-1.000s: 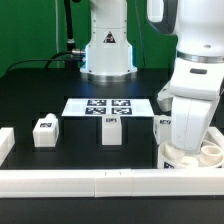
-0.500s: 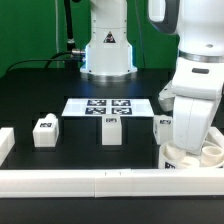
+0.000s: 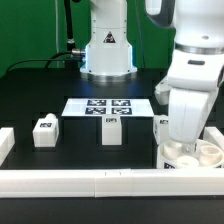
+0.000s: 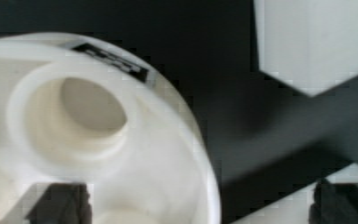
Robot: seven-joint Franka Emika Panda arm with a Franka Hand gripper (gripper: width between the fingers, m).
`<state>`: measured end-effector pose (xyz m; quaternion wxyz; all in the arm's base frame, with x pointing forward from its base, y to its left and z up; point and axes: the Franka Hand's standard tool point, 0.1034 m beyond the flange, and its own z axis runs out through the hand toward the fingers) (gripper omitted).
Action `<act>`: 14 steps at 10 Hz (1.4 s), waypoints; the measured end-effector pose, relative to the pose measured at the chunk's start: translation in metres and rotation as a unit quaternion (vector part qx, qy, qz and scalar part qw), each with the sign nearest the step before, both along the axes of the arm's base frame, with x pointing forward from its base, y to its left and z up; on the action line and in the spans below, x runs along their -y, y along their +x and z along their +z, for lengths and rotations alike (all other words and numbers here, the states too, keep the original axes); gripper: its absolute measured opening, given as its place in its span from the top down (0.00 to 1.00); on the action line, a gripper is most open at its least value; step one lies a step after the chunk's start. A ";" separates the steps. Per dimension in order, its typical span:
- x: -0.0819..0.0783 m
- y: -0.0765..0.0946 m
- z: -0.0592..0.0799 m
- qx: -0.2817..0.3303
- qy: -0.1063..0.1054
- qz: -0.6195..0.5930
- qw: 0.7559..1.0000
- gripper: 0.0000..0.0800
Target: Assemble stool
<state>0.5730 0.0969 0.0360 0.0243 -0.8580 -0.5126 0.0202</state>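
On a black bench [image 3: 30, 95] fenced by white border bars [image 3: 100, 182], a stool waits in pieces, and assembly appears barely begun. At the exterior view's left, the first leg [image 3: 44, 131] stands alone near the left bar, its tag facing up. Beyond it, toward the centre, the marker board [image 3: 110, 106] lies flat, with the second leg [image 3: 111, 130] upright just in front of it. The third leg [image 3: 161, 128] stands further right, partly hidden behind the robot arm [image 3: 192, 85]. At the far right, the round seat [image 3: 207, 152] lies flat in the corner formed by the bars, directly under the arm. The wrist view shows the tool [image 4: 202, 205] low over the seat with its fingers [image 4: 60, 200] spread wide and pinching nothing, one finger over the disc and the other out past its rim. A round socket [image 4: 87, 105] in the seat is empty. No leg is joined to the seat in either view, so all three fittings seem still to come, and the seat's placement in the corner looks like the only step finished.
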 end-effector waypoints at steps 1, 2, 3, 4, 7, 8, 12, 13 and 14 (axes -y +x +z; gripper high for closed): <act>0.005 0.000 0.009 -0.003 -0.003 -0.003 1.000 0.19; 0.012 0.001 0.019 -0.006 -0.005 -0.007 1.000 0.19; 0.017 0.003 0.029 -0.006 -0.007 -0.011 1.000 0.19; 0.025 0.003 0.039 -0.002 -0.009 -0.017 1.000 0.19; 0.065 -0.002 0.047 -0.001 -0.019 -0.045 0.999 0.19; 0.071 -0.003 0.046 -0.002 -0.021 -0.059 0.998 0.19; 0.068 -0.004 0.045 -0.003 -0.023 -0.112 0.993 0.19; 0.066 -0.004 0.044 0.000 -0.025 -0.177 0.984 0.19; 0.059 -0.008 0.039 0.002 -0.029 -0.261 0.965 0.19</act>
